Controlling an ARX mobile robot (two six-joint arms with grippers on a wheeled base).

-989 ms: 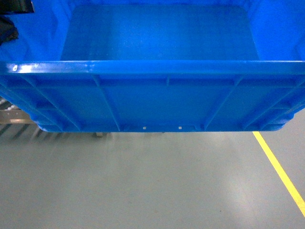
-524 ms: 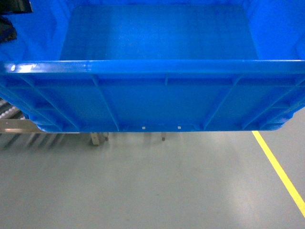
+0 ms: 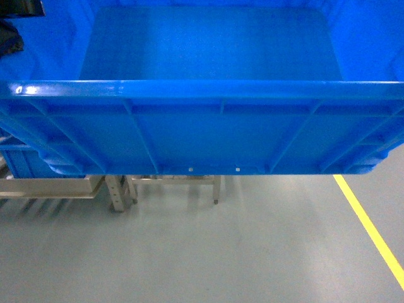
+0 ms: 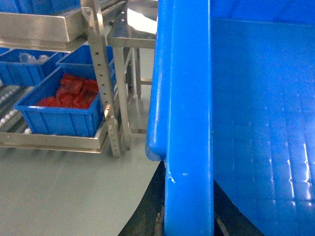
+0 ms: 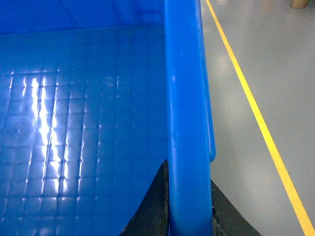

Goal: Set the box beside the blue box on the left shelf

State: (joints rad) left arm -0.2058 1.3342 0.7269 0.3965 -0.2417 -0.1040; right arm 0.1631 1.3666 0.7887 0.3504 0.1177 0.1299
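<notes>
- Now you have the blue crate [image 3: 208,126] raised above the grey floor [image 3: 221,252].
- Left gripper [image 4: 189,216] and right gripper [image 5: 187,211] each clamp a side rim.
- Steel roller shelf [image 4: 54,140] sits ahead-left, holding a smaller blue box [image 4: 59,115].

I see a smooth grey floor [image 3: 208,252] with a soft sheen from overhead light. A yellow floor line [image 3: 372,230] runs diagonally along the right. On my left wrist view, a perforated steel upright [image 4: 106,83] stands on the floor, and behind it a small steel desk [image 4: 129,37] on thin legs. A tan object sits far off, too cropped to identify.
</notes>
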